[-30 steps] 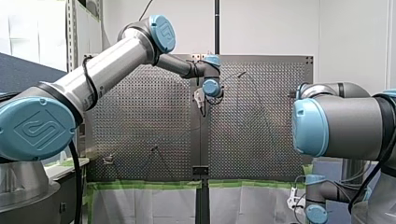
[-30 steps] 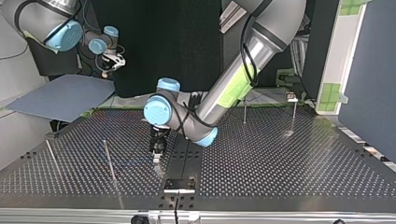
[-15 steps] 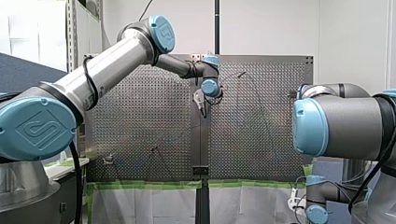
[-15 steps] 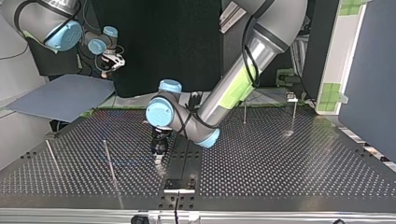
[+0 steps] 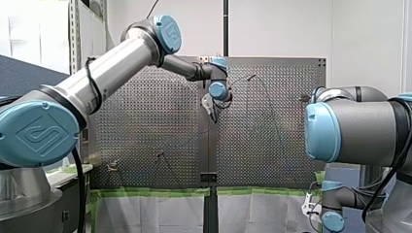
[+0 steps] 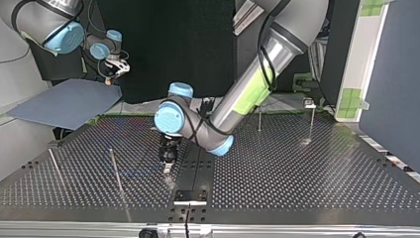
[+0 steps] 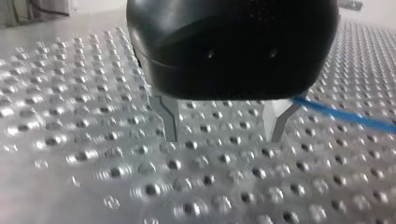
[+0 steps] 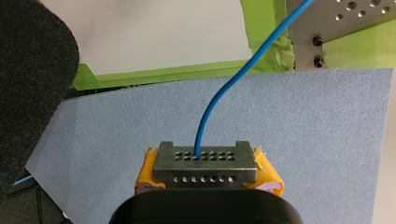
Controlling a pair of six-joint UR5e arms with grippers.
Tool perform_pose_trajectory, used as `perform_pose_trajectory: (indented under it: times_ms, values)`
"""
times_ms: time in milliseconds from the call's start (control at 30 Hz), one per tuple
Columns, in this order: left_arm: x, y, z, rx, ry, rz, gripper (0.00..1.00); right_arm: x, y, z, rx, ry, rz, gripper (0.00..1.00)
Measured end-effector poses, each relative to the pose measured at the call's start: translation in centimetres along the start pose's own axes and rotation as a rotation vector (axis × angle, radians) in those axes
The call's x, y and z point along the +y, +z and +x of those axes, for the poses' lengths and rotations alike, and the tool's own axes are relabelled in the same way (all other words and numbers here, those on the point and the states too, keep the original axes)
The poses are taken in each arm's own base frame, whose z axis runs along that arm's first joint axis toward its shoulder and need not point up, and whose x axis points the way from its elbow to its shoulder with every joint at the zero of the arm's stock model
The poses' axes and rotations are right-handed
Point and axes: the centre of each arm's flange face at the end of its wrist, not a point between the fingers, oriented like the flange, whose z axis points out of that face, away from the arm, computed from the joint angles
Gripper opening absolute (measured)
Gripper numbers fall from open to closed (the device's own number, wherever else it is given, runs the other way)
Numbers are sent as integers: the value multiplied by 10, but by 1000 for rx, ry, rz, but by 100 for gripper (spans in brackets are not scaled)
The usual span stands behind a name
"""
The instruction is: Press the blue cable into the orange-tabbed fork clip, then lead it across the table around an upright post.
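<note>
**Operator:** Where does the cable sit?

**Inspector:** Your right gripper (image 8: pixel 205 161) has its jaws closed on a grey metal block that the blue cable (image 8: pixel 219 93) runs from, with the yellow pads (image 8: pixel 267 171) on either side of it. The gripper hangs off the desk, at the top view's far left, above a blue-grey board (image 8: pixel 303 130). The cable rises from it and runs away toward the desk's edge. I judge you hold it there to anchor one end, so the run stays controlled while the other arm works.

**Operator:** And the left arm?

**Inspector:** Your left gripper (image 7: pixel 224 128) stands low over the desk (image 6: pixel 297 173), near its middle. Its jaws are wide, with nothing between them. The cable lies on the perforated surface just beside one metal finger (image 7: pixel 279 122), outside the gap. My reading is that you are placed to take or press the cable, but you have no grip on it.

**Operator:** The clip and the post?

**Inspector:** I cannot pick out the orange-tabbed fork clip in any view. Two upright posts (image 6: pixel 259 119) stand toward the far right of the top view, well apart from your left gripper. I cannot make out cable round either of them. In my judgement, seating in the clip and routing round a post are both outstanding.
</note>
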Motion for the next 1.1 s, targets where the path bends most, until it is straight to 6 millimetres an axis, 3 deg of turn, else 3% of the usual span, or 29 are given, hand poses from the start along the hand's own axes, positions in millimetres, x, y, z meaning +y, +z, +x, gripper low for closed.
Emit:
perform_pose_trajectory:
  times_ms: [533,1100]
  values:
    - [-29,-34,-42,-51,-111,114,89,-2,-1,-1,-5,-2,6,0]
    - [-55,-100,-62,52,-16,172,89,-4,-1,-2,-8,-2,15,0]
